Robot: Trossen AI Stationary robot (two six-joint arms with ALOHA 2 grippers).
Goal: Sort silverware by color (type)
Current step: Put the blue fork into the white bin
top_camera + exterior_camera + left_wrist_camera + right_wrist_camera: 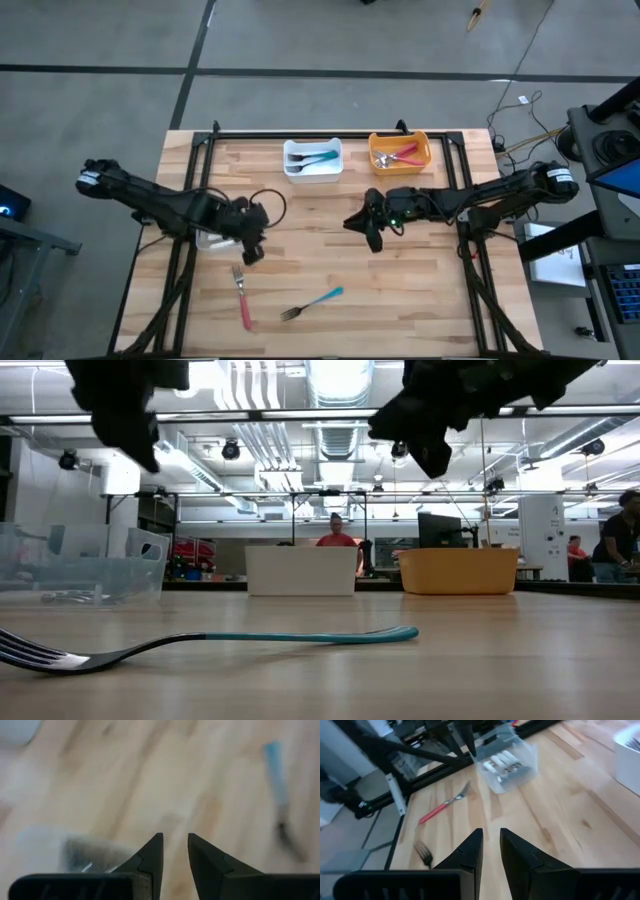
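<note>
A teal-handled fork [312, 303] lies flat on the near part of the table, seen up close in the low view [240, 639]. A red-handled fork [241, 295] lies flat to its left [442, 806]. My left gripper [250, 252] hovers above the table just beyond the red fork, next to a clear bin [213, 239]; its fingers [175, 845] are nearly together and hold nothing. My right gripper [372, 238] hangs over the table's middle, its fingers [491, 840] likewise close together and empty. White-handled silverware lies in the clear bin [507, 765].
A white bin [313, 158] with teal-handled pieces and an orange bin [400, 152] with red-handled pieces stand at the far edge. A black frame rail runs behind them. Bare wood lies between the two grippers. People stand in the room beyond the table [337, 535].
</note>
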